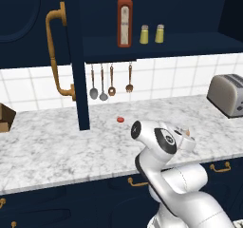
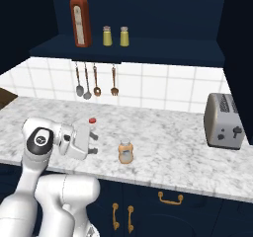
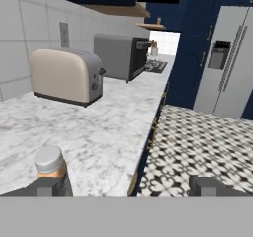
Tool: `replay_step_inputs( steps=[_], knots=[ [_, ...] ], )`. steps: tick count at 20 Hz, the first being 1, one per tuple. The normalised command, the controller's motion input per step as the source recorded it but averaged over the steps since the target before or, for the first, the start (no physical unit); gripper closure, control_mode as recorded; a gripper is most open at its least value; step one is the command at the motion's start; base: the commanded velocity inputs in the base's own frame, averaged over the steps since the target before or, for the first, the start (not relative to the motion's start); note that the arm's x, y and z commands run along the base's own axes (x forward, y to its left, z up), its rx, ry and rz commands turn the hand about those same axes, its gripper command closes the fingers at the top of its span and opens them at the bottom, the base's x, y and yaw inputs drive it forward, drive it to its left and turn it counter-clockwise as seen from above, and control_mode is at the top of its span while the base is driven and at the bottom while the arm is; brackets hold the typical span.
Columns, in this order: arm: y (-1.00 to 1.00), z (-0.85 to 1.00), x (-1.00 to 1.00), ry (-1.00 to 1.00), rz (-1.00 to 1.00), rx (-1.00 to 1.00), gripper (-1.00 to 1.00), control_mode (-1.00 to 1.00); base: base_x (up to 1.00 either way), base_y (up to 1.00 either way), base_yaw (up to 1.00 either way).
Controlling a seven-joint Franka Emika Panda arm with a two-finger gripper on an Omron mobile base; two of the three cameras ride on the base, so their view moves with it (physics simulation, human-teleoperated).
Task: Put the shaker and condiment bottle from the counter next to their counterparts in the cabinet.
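The gripper [image 2: 92, 143] hangs low over the counter [image 2: 168, 137] with its jaws spread wide and empty, level with the condiment bottle [image 2: 126, 152], which stands just beside it near the front edge. Farther back, in the cabinet [image 2: 148, 48], two shakers [image 2: 115, 36] stand side by side next to the red bottle [image 2: 79, 19], so the shaker seems placed and the bottle is left.

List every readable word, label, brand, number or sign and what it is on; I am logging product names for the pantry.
None can be read.
Red sauce bottle in the cabinet: pale label with dark marks, too small and blurred to read.
Two shakers, condiment bottle, toaster: no text visible.
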Motion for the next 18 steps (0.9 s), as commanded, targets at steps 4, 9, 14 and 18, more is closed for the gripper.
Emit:
replay_step_inputs(
  steps=[4, 9, 14, 18],
  knots=[
    [-0.21, -0.48, 0.0, -0.01, 0.07, 0.0, -1.0, -1.0, 0.0, 0.0, 0.0],
    [-0.41, -0.48, 0.01, -0.02, 0.07, 0.0, -1.0, -1.0, 0.0, 0.0, 0.0],
    [-0.35, -0.61, 0.03, -0.03, 0.09, 0.0, -1.0, -1.0, 0.0, 0.0, 0.0],
    [-0.11, -0.63, 0.07, -0.04, 0.1, 0.0, -1.0, -1.0, 0.0, 0.0, 0.0]
  ],
)
